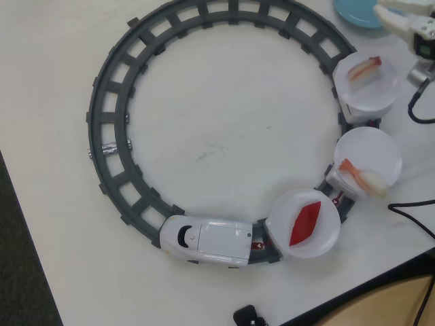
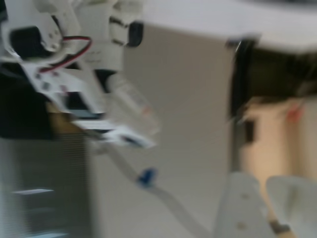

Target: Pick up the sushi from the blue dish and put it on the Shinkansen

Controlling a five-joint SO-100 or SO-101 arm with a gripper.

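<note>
The sushi (image 1: 365,68) already sits on a Shinkansen (image 1: 207,239) plate left of your pincer (image 2: 262,198), seemingly parted; retract clear.

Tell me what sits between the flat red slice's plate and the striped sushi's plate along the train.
In the overhead view, one plate sits between them, carrying the pale piece with an orange shrimp tail. The red slice lies nearer the Shinkansen; the sushi rides the last plate.

overhead: bright, even, soft shadows | wrist: heavily blurred, possibly motion
</note>
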